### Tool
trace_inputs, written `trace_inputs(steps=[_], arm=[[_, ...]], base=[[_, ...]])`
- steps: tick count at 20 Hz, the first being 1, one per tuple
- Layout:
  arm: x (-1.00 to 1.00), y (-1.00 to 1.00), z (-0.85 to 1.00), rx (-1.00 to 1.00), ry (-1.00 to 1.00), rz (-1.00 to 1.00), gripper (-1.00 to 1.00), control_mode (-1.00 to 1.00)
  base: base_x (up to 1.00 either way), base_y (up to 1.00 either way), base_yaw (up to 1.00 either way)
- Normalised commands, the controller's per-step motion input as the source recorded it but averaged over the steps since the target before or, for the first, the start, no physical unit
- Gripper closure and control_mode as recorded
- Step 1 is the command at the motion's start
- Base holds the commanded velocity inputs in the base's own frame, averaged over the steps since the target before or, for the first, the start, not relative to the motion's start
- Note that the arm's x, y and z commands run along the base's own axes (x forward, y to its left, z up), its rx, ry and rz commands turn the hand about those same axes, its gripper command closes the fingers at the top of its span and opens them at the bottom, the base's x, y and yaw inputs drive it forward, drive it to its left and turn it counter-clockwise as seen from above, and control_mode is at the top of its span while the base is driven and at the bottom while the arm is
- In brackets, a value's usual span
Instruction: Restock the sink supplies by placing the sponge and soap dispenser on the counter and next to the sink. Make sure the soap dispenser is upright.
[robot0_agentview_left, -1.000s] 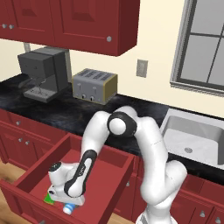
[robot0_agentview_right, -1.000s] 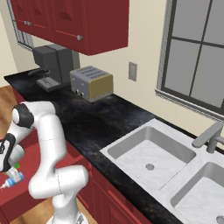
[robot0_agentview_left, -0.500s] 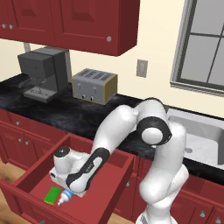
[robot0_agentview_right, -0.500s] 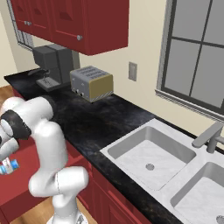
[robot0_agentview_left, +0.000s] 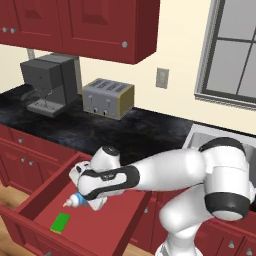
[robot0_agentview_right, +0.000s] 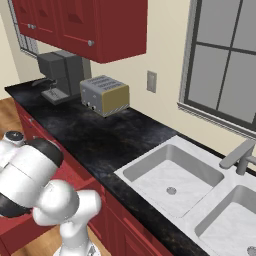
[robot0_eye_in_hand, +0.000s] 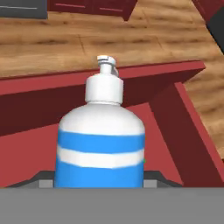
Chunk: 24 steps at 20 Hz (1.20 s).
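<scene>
My gripper (robot0_agentview_left: 84, 196) is shut on the soap dispenser (robot0_agentview_left: 76, 200), a blue bottle with a white pump top, held tilted above the open red drawer (robot0_agentview_left: 35, 206) with its pump pointing down and left. In the hand view the soap dispenser (robot0_eye_in_hand: 101, 144) sits between my fingertips (robot0_eye_in_hand: 43, 182). The green sponge (robot0_agentview_left: 60, 222) lies flat on the drawer floor, below and left of the bottle. The black counter (robot0_agentview_left: 100, 131) runs behind the drawer, and the grey sink (robot0_agentview_left: 202, 141) lies at its right end. From the right, the sink (robot0_agentview_right: 150, 165) is set in the counter (robot0_agentview_right: 95, 132).
A toaster (robot0_agentview_left: 108, 97) and a coffee machine (robot0_agentview_left: 50, 84) stand at the back of the counter. Red wall cabinets (robot0_agentview_left: 80, 25) hang above. A faucet (robot0_agentview_right: 240, 156) stands behind the sink. The drawer's front wall (robot0_eye_in_hand: 87, 83) is near the bottle.
My gripper has risen out of the drawer with the soap dispenser in it. The arm's elbow has swung right and lower. The sponge lies still.
</scene>
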Motion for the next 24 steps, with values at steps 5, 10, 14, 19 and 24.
trace_inputs(steps=[5, 10, 14, 19, 24], arm=[[0.77, -0.82, 1.0, 0.46, 0.21, -0.11, 1.0, -1.0], [1.0, -0.82, 1.0, 0.44, 0.27, -0.06, 1.0, -1.0], [1.0, -0.87, 0.99, 0.34, 0.46, -0.14, 1.0, -1.0], [0.98, -0.93, 0.21, 0.15, 0.38, -0.06, 1.0, -1.0], [0.76, -0.71, -0.01, 0.06, 0.16, 0.0, 1.0, -1.0]], base=[[0.0, 0.0, 0.0], [0.0, 0.0, 0.0], [0.0, 0.0, 0.0], [0.0, 0.0, 0.0], [0.0, 0.0, 0.0]])
